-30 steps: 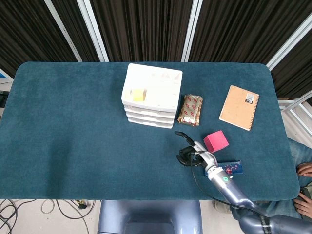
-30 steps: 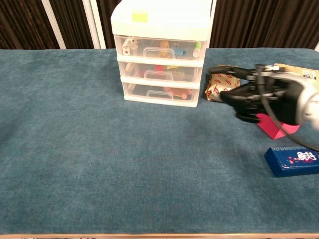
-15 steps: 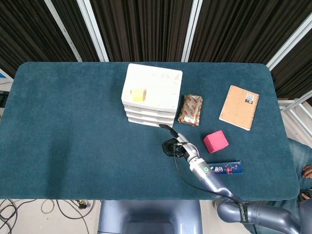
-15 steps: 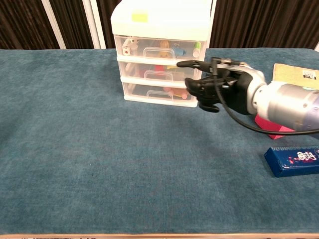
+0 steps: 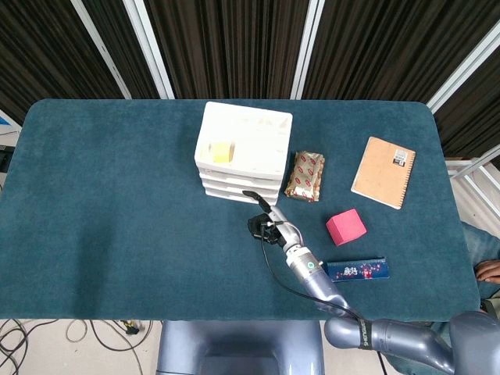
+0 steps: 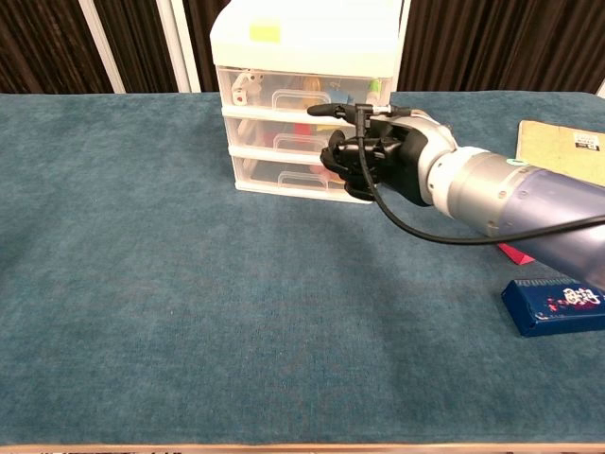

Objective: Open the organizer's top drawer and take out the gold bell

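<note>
The right hand (image 6: 364, 151) hovers just before the organizer (image 6: 302, 95), fingers curled, one stretched out, holding nothing. The top drawer (image 6: 301, 92) is closed; I cannot pick out the bell inside. It should hook the handle (image 6: 294, 97) squarely and pull straight.

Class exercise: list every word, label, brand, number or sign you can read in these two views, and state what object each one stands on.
No text can be read.
Blue box: pale print on its face, too blurred to read.
Brown notebook: white label at one corner, too small to read.
Gold-and-red packet: printed markings, unreadable.
Organizer: plain yellow sticker on top, no visible writing.
</note>
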`<state>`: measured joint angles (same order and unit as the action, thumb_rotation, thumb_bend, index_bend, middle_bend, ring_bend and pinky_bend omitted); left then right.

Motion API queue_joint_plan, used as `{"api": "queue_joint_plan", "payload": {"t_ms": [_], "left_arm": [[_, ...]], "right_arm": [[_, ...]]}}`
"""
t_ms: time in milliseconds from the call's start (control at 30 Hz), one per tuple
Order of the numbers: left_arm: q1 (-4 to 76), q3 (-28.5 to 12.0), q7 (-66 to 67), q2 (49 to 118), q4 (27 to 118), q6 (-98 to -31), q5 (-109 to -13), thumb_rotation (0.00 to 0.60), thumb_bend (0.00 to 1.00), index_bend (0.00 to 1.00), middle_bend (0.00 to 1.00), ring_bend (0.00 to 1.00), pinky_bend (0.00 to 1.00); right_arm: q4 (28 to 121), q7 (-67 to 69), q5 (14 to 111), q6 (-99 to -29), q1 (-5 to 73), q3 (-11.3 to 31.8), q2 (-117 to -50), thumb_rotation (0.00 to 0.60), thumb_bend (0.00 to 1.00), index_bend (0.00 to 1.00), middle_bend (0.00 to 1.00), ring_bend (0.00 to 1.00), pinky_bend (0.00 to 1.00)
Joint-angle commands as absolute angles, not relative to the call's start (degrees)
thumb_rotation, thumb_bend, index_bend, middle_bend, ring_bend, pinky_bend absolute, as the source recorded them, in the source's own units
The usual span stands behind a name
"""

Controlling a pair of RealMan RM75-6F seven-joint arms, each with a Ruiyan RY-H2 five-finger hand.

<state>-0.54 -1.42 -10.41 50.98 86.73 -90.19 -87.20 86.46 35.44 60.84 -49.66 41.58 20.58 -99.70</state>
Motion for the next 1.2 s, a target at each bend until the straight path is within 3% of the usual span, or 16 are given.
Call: {"api": "queue_joint_plan", "payload": {"t_ms": [33, 433, 1200], "left_arm": [[-0.5, -1.4, -10.5, 50.9, 86.8, -90.3, -87.2, 0.6, 0.24, 0.12, 0.0, 0.0, 0.0], [-0.5, -1.4, -10.8, 50.6, 87.2, -90.0, -87.0, 0.6, 0.24, 0.13, 0.0, 0.0, 0.0], [-0.5, -1.4, -10.6, 50.5, 87.2, -89.6, -86.7, 0.6, 0.24, 0.13, 0.0, 0.0, 0.0]], "right_arm": [[85.0, 32.4, 57.3, -50.1, 42.9, 22.2, -101.9, 0.6, 0.85, 0.11, 0.85, 0.98, 0.9], [83.9, 25.9, 50.5, -49.1, 45.4, 24.7, -105.1, 0.6, 0.84, 0.05, 0.85, 0.98, 0.9], [81.5, 23.1, 46.5, -46.9, 47.7, 28.8, -106.5, 0.6, 0.84, 0.04, 0.85, 0.98, 0.9]]}}
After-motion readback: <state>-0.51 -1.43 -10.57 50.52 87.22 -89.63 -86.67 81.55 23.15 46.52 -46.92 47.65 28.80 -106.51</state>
